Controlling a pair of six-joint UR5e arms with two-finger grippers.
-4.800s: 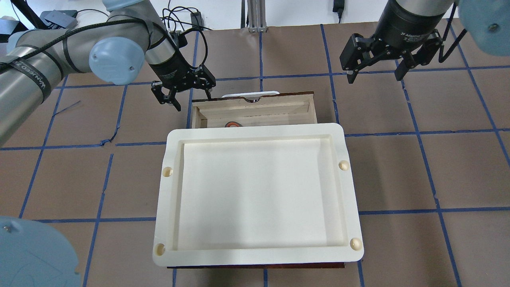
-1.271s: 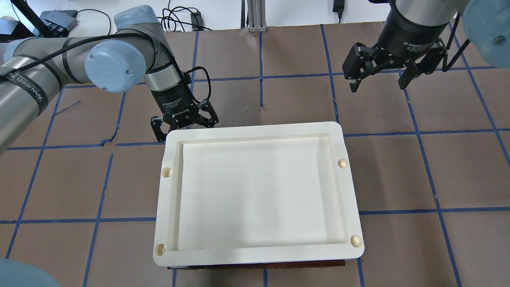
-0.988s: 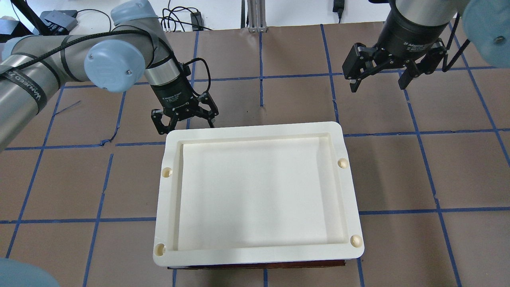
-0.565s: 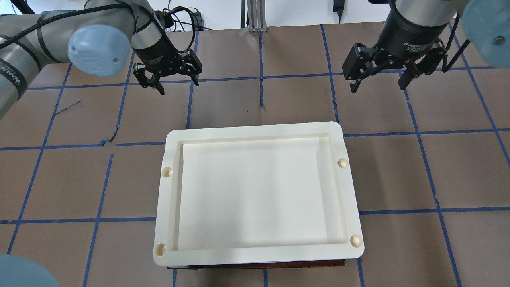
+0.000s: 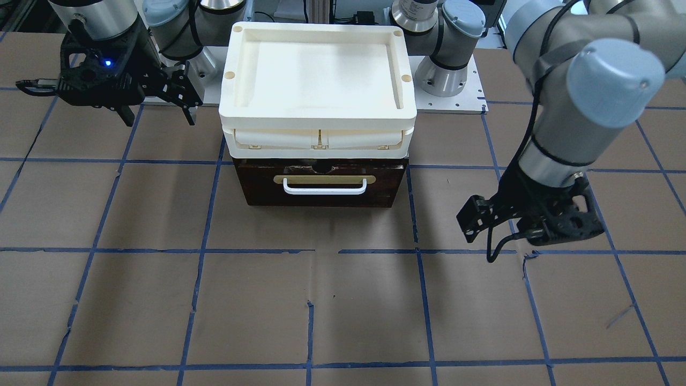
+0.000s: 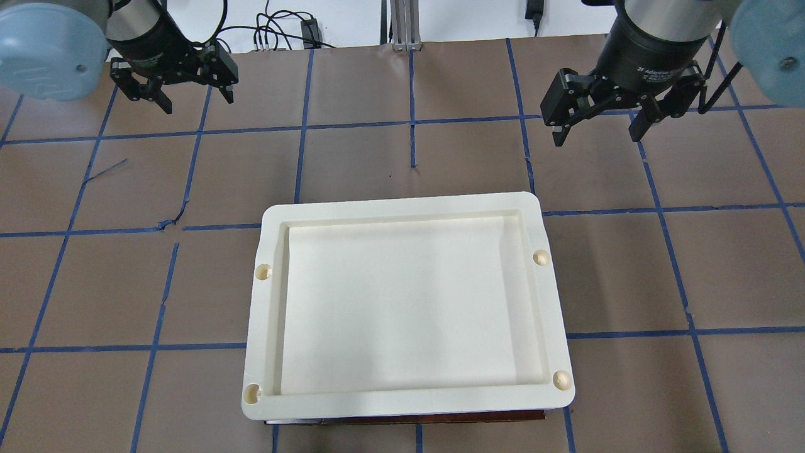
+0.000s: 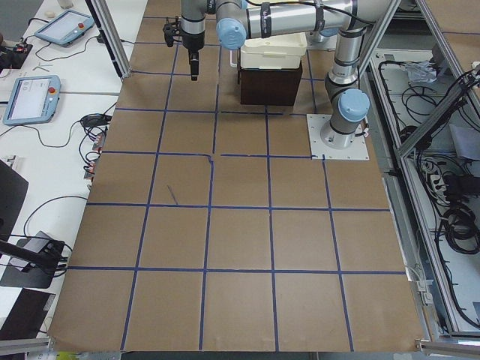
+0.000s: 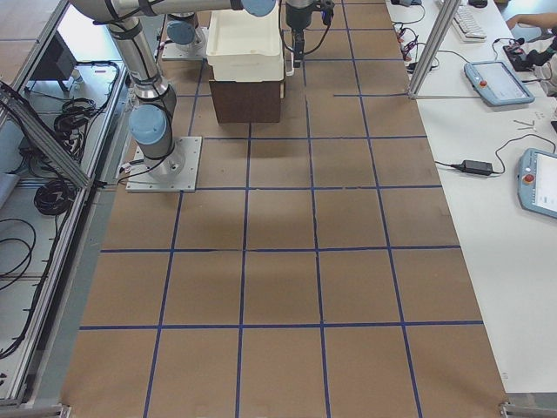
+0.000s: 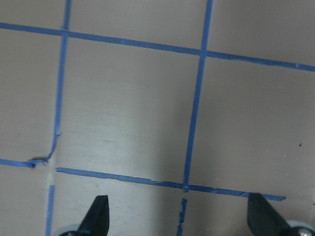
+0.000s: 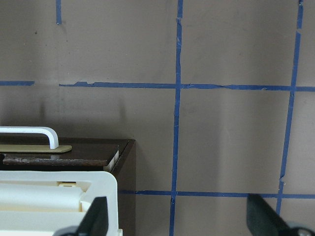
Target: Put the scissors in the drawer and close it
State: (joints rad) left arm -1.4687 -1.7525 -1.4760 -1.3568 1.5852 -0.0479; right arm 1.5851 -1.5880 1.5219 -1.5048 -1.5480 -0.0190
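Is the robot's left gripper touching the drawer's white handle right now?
Apart. The front-facing view shows the left gripper hanging well off to one side of the shut drawer, with a wide stretch of brown table between them.

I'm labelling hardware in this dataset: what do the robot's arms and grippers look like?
The left arm and right arm are silver-grey tubes with pale blue round joint caps. A black cable runs along the left arm. The left gripper and right gripper are black, two-fingered; white "2F Adaptive Gripper" lettering marks the right one's collar.
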